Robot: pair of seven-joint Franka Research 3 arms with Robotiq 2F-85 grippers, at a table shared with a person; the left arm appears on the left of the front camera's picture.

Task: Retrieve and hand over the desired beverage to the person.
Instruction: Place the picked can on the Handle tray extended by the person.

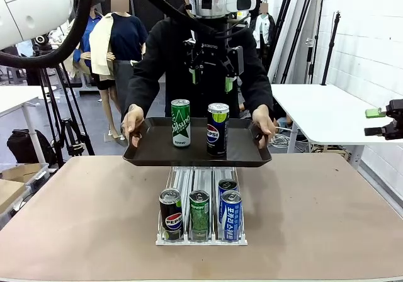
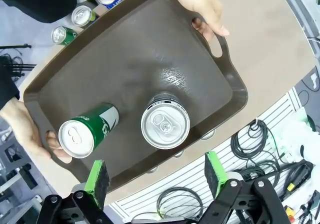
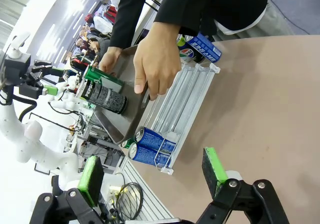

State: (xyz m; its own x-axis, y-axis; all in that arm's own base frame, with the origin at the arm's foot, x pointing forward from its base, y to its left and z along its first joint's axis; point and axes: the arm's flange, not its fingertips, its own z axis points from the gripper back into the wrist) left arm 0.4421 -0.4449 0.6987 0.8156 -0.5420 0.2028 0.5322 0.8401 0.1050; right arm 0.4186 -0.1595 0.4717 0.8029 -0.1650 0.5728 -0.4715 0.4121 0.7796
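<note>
A: Evidently the delivery itself looks done. In the centre of the front view the person [image 1: 189,49] holds a dark tray [image 1: 242,153] by both handles, and two cans stand upright on it: a green can [image 1: 181,123] toward the left and a black Pepsi can [image 1: 218,128] just beside it on the right.

B: And the left gripper [image 1: 213,75]?

A: It hangs above the tray, at upper centre of the front view, fingers spread wide and holding nothing. In the left wrist view the green pads [image 2: 98,176] stand at the bottom edge, well apart from the silver top of the Pepsi can, which sits at mid-frame.

B: So what does the step call for?

A: Likely a clean retreat. The arm should lift straight up before swinging aside, so neither finger clips a can rim or nudges the tray the person is balancing. Jaws should stay wide until clear.

B: The right gripper [image 3: 150,176]?

A: Its fingers are open and empty too, low in the right wrist view over the brown table [image 3: 260,94], off to the side of the rack.

B: The rack [image 1: 201,235] holds spares?

A: Yes, four more cans sit in its lanes at lower centre of the front view, below the tray.
</note>
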